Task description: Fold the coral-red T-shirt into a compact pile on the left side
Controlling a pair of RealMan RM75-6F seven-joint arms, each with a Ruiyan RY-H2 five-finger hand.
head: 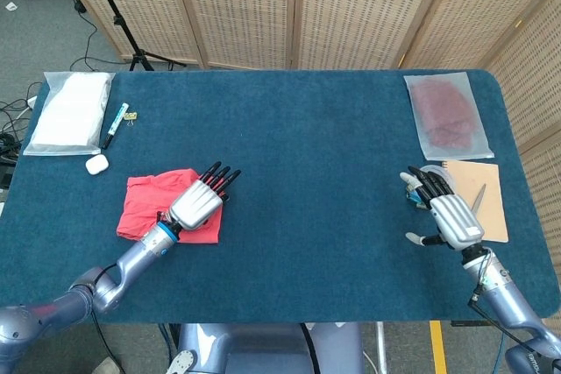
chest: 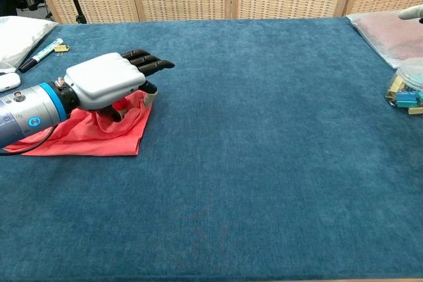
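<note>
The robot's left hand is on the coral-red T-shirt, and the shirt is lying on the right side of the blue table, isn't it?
Not quite. The robot's left hand is on the coral-red T-shirt, but the shirt lies on the left side of the blue table, not the right. The head view shows it near the left edge, far from the right hand.

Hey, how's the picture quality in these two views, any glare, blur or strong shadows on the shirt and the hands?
Head view: even, soft light, no glare; the coral-red T-shirt and right hand look sharp, with only faint shadows. Chest view: the left hand is close and large, its pale shell bright but not blown out, shading the cloth beneath; only a fingertip of the right hand shows at the frame's top right edge.
</note>
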